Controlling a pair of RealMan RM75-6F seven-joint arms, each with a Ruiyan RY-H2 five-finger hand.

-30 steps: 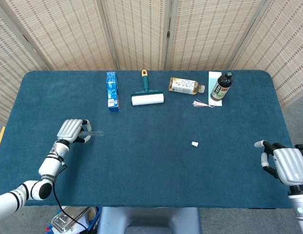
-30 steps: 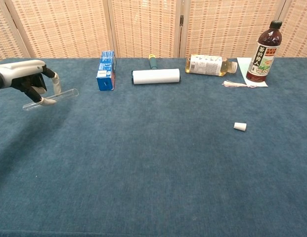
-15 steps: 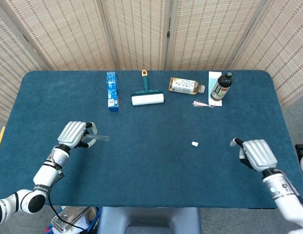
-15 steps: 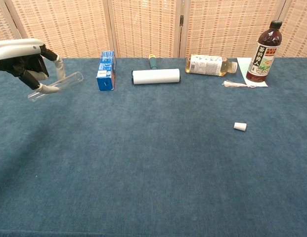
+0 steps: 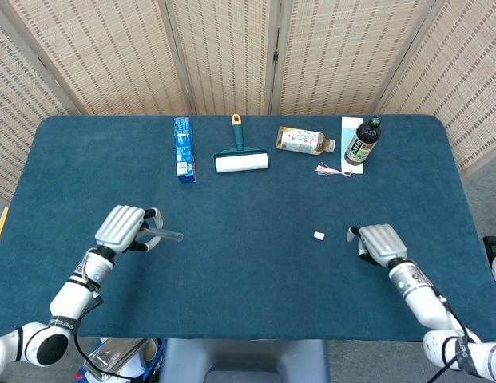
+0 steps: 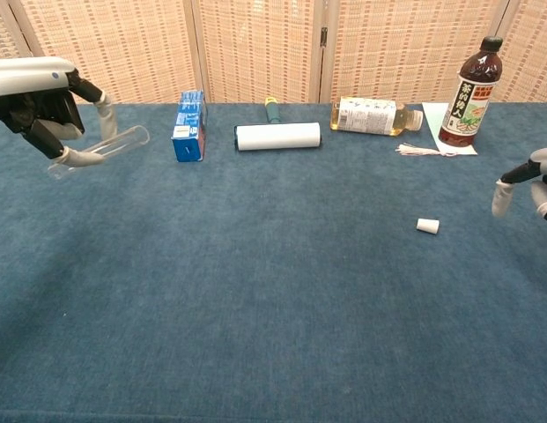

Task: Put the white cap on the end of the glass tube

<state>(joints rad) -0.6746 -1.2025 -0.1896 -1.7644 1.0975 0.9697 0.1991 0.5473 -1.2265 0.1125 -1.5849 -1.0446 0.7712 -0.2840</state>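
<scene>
My left hand (image 5: 124, 227) (image 6: 44, 101) holds the clear glass tube (image 5: 166, 234) (image 6: 107, 147) above the table at the left, its open end pointing right. The small white cap (image 5: 319, 235) (image 6: 427, 226) lies on the blue cloth right of centre. My right hand (image 5: 378, 240) (image 6: 528, 185) hovers just right of the cap, a short gap away, fingers apart and empty.
Along the far edge lie a blue carton (image 5: 183, 149), a lint roller (image 5: 240, 158), a lying bottle of yellow liquid (image 5: 303, 141) and an upright dark bottle (image 5: 363, 141) on a white sheet. The blue table (image 5: 248, 303) ends close to me.
My right hand has travelled left from the table's right edge toward the cap. My left hand has lifted the tube and carried it slightly right.
</scene>
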